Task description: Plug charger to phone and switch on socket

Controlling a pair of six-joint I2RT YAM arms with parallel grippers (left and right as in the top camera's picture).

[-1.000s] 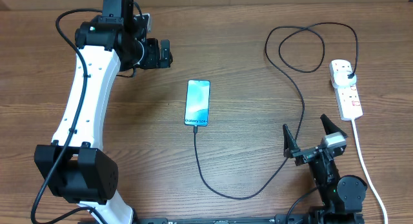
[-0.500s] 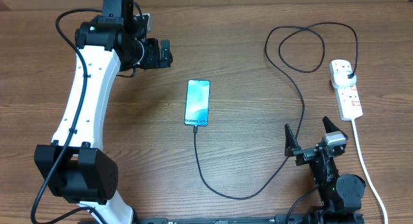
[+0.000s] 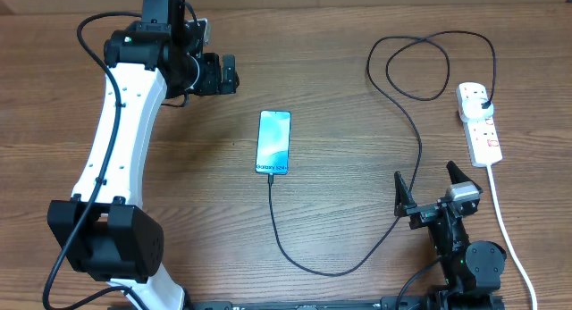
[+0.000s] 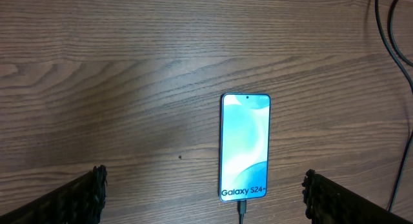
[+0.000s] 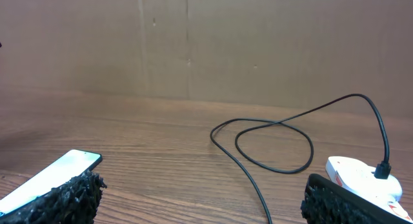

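Lying centred on the desk (image 3: pixel 340 42), the phone (image 3: pixel 274 142) has the charger (image 3: pixel 271 203) plugged in. The left claw (image 3: pixel 231 73) and right claw (image 3: pixel 423 180) gape apart.

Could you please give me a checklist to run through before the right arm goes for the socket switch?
1. Tip of the charger in the phone: ok, the left wrist view shows it meeting the Galaxy end.
2. Its black plug seated in the socket: ok.
3. Socket switch position: cannot tell, too small to read.
4. The right gripper free: ok, open, empty and short of the socket.
5. The left gripper clear of the phone: ok, open and apart from it.
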